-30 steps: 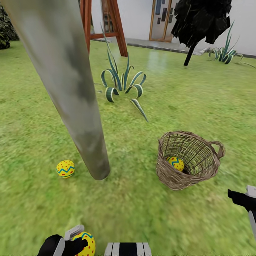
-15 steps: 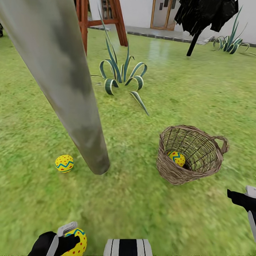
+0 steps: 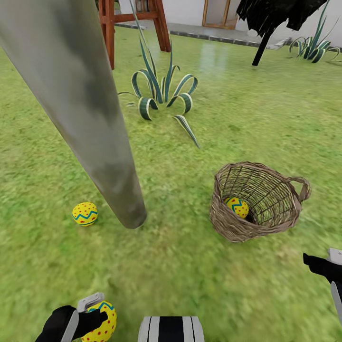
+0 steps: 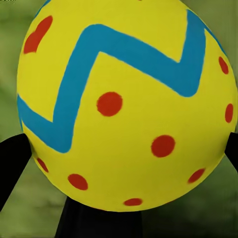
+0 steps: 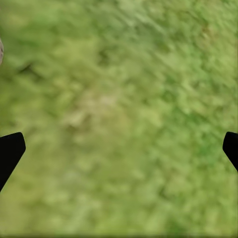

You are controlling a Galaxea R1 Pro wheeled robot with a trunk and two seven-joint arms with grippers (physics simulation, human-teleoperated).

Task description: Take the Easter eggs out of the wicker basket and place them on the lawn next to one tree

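Observation:
The tree's grey-green trunk slants down to its base on the lawn. One Easter egg lies on the grass just left of that base. The wicker basket stands upright to the right of the trunk, with a second egg inside it. My left gripper hangs low at the near left, shut on the third egg; this egg looms between the black fingers. My right gripper is open at the right edge, over bare grass.
A spiky striped plant grows behind the trunk and basket. Farther back stand the wooden swing frame, a dark-crowned tree, another striped plant and the white house wall. Open grass lies between the trunk and the basket.
The whole head view has shifted, so the camera moved. Within it my left gripper with its egg has drifted slightly to the left. The eggs and basket lie as before.

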